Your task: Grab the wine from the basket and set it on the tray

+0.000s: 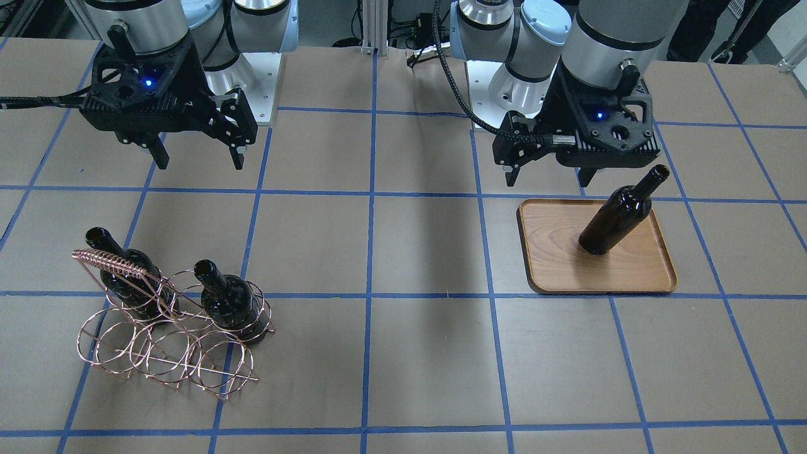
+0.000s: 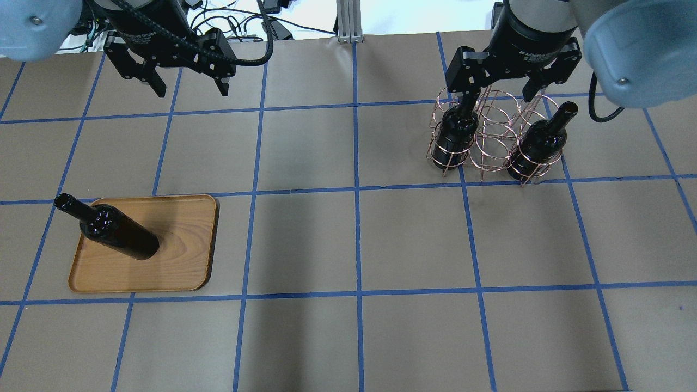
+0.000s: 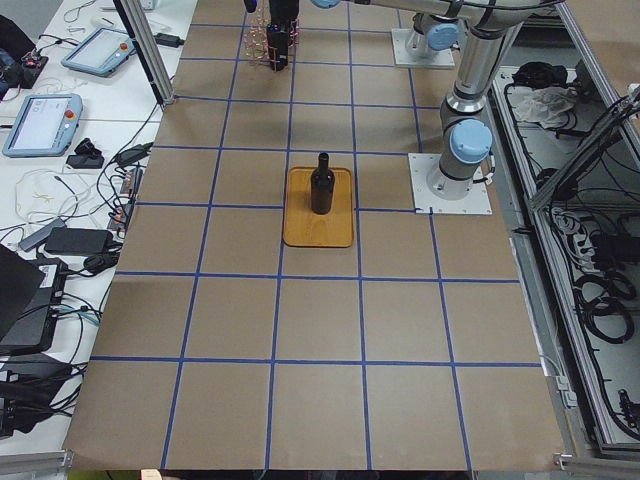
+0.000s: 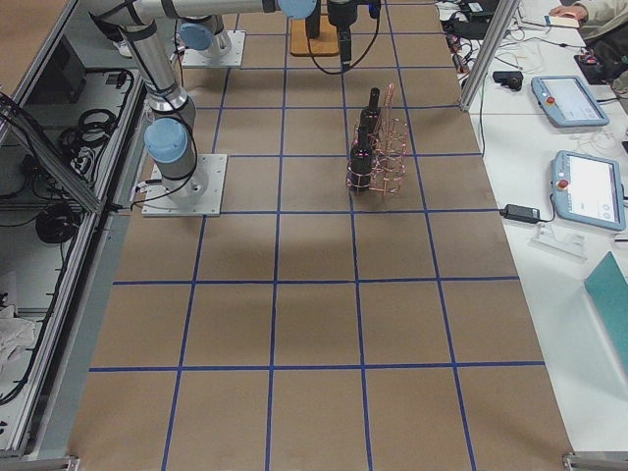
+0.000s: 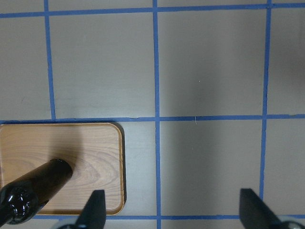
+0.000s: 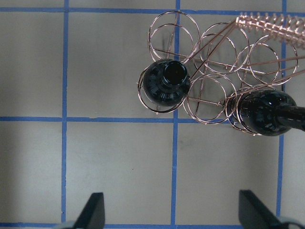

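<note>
One wine bottle (image 2: 117, 234) stands upright on the wooden tray (image 2: 179, 256) on my left; it also shows in the front view (image 1: 621, 211) on the tray (image 1: 567, 252). Two more bottles (image 2: 454, 136) (image 2: 536, 144) stand in the copper wire basket (image 2: 494, 139) on my right. My left gripper (image 2: 191, 87) is open and empty, high and beyond the tray. In the left wrist view the gripper (image 5: 174, 212) has the tray (image 5: 95, 143) at lower left. My right gripper (image 2: 493, 92) is open and empty above the basket's far side. In the right wrist view it (image 6: 174, 212) is apart from both bottles (image 6: 164, 86) (image 6: 264, 112).
The brown table bears a blue tape grid (image 2: 356, 190). The arm bases (image 3: 450, 185) (image 4: 182, 177) are bolted along the robot's side. Pendants and cables lie on a side bench (image 3: 60, 110) beyond the table's edge. The basket's coiled handle (image 1: 110, 261) rises beside one bottle.
</note>
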`<state>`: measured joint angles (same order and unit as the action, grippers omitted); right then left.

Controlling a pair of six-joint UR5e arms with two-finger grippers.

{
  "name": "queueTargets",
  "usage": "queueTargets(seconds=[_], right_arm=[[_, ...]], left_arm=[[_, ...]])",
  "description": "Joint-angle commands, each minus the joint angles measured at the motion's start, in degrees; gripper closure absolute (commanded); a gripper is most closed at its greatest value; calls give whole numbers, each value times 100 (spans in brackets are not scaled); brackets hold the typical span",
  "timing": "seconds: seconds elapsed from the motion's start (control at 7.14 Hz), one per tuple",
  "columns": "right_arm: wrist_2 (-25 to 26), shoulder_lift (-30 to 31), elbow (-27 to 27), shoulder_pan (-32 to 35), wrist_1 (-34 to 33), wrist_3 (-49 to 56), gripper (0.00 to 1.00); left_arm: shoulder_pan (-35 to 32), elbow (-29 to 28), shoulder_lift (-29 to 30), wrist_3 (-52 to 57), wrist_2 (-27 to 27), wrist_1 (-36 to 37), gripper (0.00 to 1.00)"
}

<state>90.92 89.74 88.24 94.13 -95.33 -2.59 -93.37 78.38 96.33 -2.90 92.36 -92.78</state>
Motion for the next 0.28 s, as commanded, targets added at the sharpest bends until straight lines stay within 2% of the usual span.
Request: queueTargets(seconds=[0.0,0.14], right_arm=[[-4,-1,0,0,138,-13,0],[-4,8,9,0,146,4,0]], left_arm=[[-6,11,0,0,10,-3,0],[-6,2,-9,0,19,-3,0]])
